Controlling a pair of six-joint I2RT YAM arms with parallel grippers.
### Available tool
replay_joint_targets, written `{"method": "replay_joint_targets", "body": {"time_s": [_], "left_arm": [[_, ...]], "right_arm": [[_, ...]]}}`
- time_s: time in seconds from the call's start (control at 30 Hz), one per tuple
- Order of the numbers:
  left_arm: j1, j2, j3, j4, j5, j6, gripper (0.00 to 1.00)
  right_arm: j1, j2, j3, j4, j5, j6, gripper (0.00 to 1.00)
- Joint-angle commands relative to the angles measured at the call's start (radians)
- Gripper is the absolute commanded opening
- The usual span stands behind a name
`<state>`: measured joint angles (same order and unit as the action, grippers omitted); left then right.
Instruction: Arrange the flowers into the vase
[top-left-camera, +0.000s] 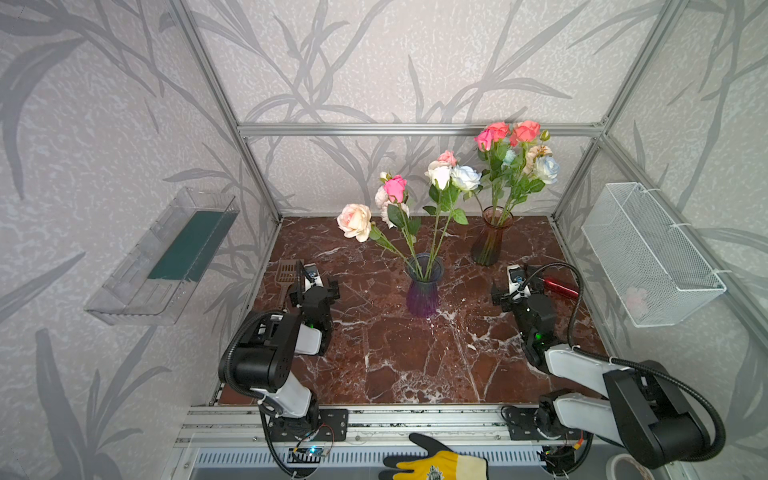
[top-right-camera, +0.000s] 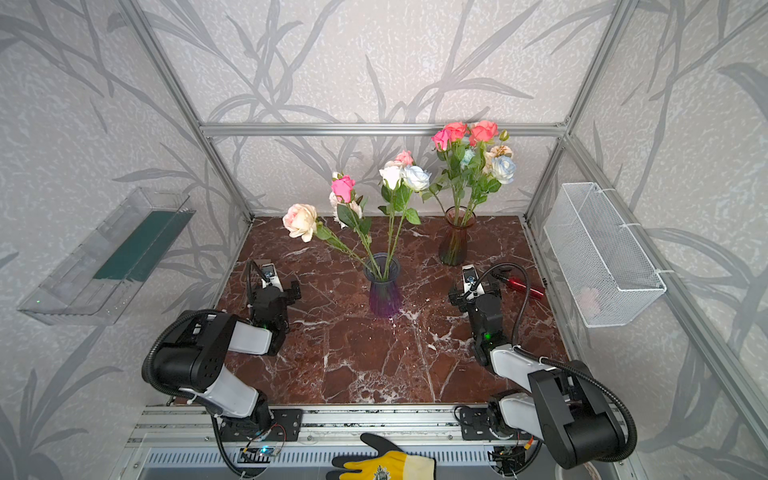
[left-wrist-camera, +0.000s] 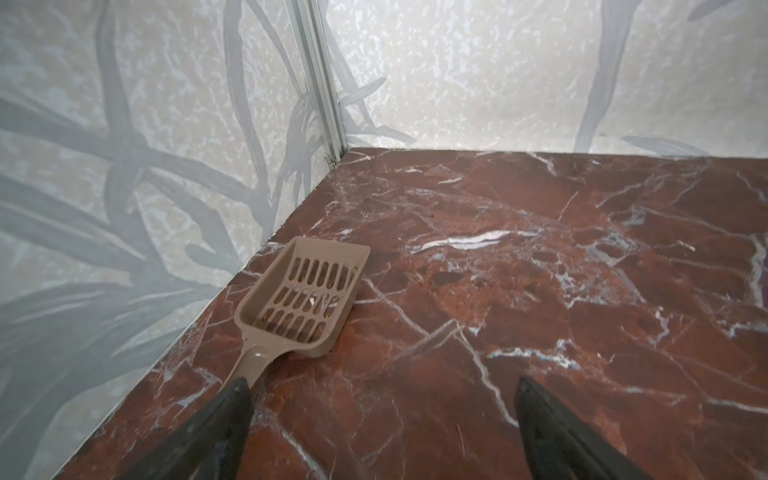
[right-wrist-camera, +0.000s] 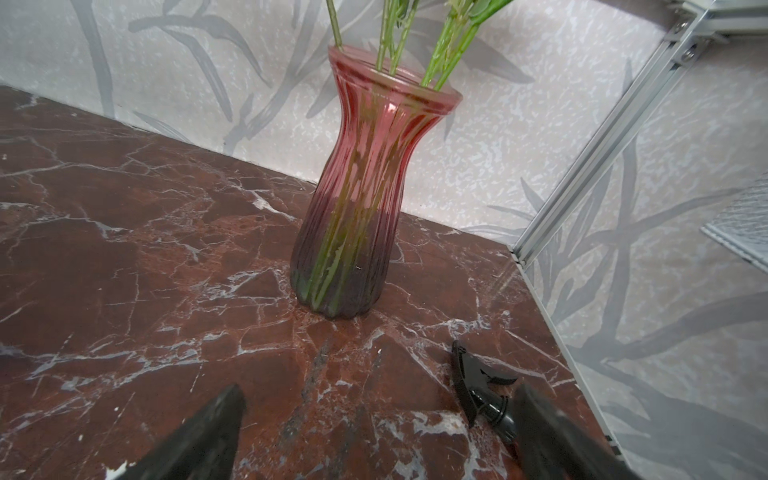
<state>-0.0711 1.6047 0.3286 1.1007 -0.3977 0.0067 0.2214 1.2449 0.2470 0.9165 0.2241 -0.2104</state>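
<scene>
A purple glass vase (top-left-camera: 423, 291) (top-right-camera: 383, 291) stands mid-table and holds several flowers (top-left-camera: 440, 176) (top-right-camera: 401, 176), with pink, cream and white heads fanning out. A pink-to-dark ribbed vase (top-left-camera: 492, 241) (top-right-camera: 456, 241) (right-wrist-camera: 357, 187) at the back right holds another bunch of flowers (top-left-camera: 515, 153) (top-right-camera: 473, 151), coral, pink and pale blue. My left gripper (left-wrist-camera: 382, 386) (top-left-camera: 312, 279) is open and empty, low over the table left of the purple vase. In front of the pink vase my right gripper (right-wrist-camera: 380, 392) (top-left-camera: 517, 282) is also open and empty.
A tan slotted scoop (left-wrist-camera: 303, 295) (top-left-camera: 286, 272) lies by the left wall, just ahead of my left fingers. A red spray bottle (top-left-camera: 559, 287) (right-wrist-camera: 478, 386) lies beside my right gripper. A wire basket (top-left-camera: 648, 253) hangs on the right wall and a clear tray (top-left-camera: 166, 257) on the left. A yellow glove (top-left-camera: 436, 463) shows at the front edge.
</scene>
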Motion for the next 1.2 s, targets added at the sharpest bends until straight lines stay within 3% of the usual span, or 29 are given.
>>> {"method": "replay_joint_targets", "body": {"time_s": [0.0,0.07,0.1,0.2,0.23,0.33,1.17], "left_arm": [[0.013,-0.017,0.012,-0.044,0.043,-0.012,0.99],[0.013,-0.017,0.005,-0.034,0.048,-0.011,0.99],[0.013,-0.017,0.009,-0.039,0.045,-0.010,0.99],[0.013,-0.017,0.017,-0.054,0.040,-0.016,0.99],[0.014,-0.017,0.017,-0.053,0.040,-0.016,0.99],[0.014,-0.017,0.016,-0.054,0.040,-0.016,0.99],[0.015,-0.019,0.018,-0.059,0.042,-0.015,0.99]], "right_arm": [[-0.063,0.140,-0.024,0.157,-0.076,0.121,0.99],[-0.068,0.332,-0.098,0.461,-0.093,0.115,0.99],[-0.067,0.378,-0.056,0.442,-0.101,0.109,0.99],[-0.069,0.329,0.109,0.075,-0.200,0.068,0.99],[-0.092,0.320,0.123,0.037,-0.201,0.102,0.99],[-0.104,0.339,0.124,0.069,-0.117,0.147,0.99],[-0.102,0.340,0.121,0.078,-0.109,0.146,0.99]]}}
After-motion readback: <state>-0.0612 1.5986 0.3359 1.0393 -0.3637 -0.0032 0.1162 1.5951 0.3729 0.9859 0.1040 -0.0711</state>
